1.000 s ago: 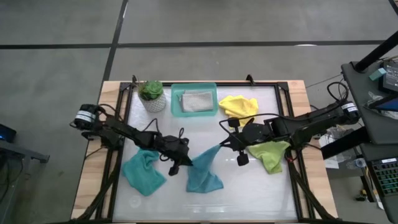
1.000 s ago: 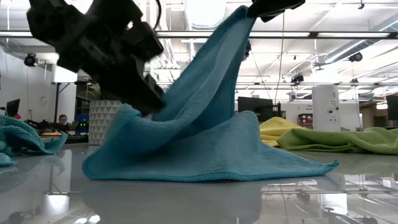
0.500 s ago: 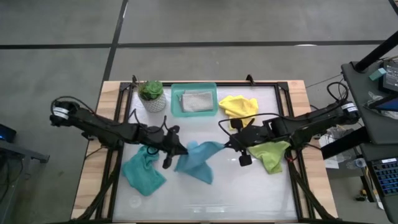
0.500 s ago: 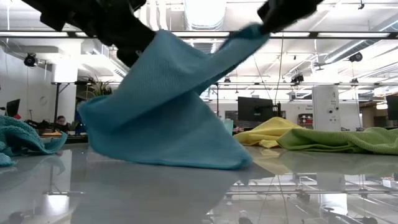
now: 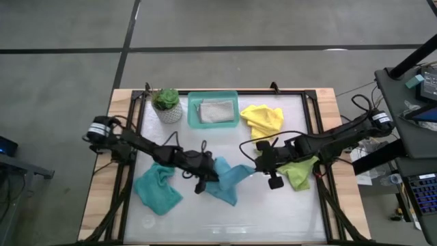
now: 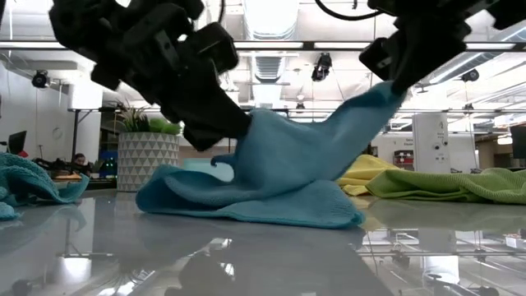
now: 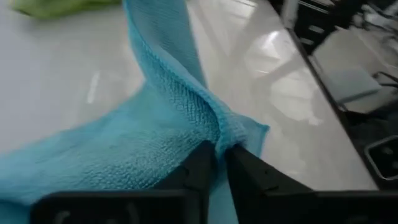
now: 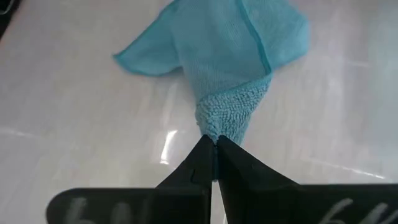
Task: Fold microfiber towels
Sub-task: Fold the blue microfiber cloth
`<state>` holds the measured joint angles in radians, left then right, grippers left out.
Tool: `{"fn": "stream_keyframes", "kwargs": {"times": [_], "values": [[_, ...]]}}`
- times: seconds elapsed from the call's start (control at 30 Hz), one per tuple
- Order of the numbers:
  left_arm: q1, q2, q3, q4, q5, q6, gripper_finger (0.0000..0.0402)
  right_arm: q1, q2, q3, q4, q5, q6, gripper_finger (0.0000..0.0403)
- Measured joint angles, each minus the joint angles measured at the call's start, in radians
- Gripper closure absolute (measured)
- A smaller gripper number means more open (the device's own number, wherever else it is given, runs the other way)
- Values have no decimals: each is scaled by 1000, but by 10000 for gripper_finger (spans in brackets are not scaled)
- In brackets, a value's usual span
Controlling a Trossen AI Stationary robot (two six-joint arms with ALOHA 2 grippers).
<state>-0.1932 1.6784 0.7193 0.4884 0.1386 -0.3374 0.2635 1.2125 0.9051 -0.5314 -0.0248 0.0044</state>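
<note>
Left gripper point(image 5: 205, 179) and right gripper point(image 5: 261, 166) each pinched opposite corners of the teal-blue towel point(image 5: 227, 179), near the lime green towel point(image 5: 298, 171).

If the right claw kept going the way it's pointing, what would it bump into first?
Probably the table top or the teal-blue towel lying on it: the right gripper points mostly down. Depth is uncertain.

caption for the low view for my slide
Both claws, left and right, pinch a teal-blue towel draped onto the table.
</note>
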Motion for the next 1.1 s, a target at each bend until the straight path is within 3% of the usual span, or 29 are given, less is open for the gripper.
{"fn": "stream_keyframes", "kwargs": {"times": [0.13,0.33,0.5,0.73,1.1], "values": [[0,21,33,0,63,3,310,12,0,-16,-4,-6,12,394],[2,-46,28,-79,58,106,233,16,-1,-29,-4,-5,29,394],[2,-128,28,-249,-105,257,194,16,-1,-31,0,-2,25,394],[2,-160,14,-347,-174,499,180,16,-1,-31,27,-2,23,394],[-5,-102,13,-261,-201,509,181,15,-1,-32,43,-2,22,394]]}}
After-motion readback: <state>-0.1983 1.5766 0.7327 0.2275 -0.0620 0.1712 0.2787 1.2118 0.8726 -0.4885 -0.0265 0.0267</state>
